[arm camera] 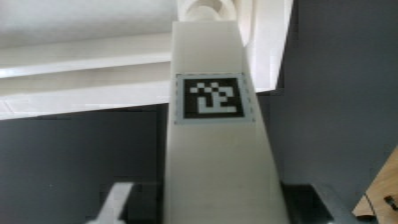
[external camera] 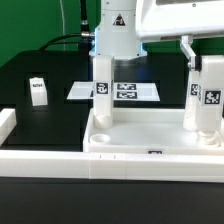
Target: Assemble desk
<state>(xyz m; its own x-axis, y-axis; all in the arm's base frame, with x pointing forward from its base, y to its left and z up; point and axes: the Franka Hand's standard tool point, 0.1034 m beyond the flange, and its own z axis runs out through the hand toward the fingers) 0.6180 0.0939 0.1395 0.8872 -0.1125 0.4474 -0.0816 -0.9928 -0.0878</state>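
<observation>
The white tabletop [external camera: 150,137] lies as a rimmed tray near the front of the table. Three white tagged legs stand upright in it: one at the exterior view's left corner [external camera: 103,95], two at the right [external camera: 205,100]. My gripper [external camera: 197,55] comes down from the upper right and is shut on the top of one of the right legs. In the wrist view that leg [arm camera: 217,130] runs straight out from between my fingers [arm camera: 128,200], its tag facing the camera, with my gripper [arm camera: 217,212] closed on its sides. The tabletop's rim [arm camera: 71,85] shows behind it.
A fourth leg [external camera: 38,90] rests loose on the black table at the exterior view's left. The marker board [external camera: 125,92] lies flat behind the tabletop. A long white border wall [external camera: 60,165] runs along the front and turns up the left side. The arm's white base [external camera: 115,35] stands at the back.
</observation>
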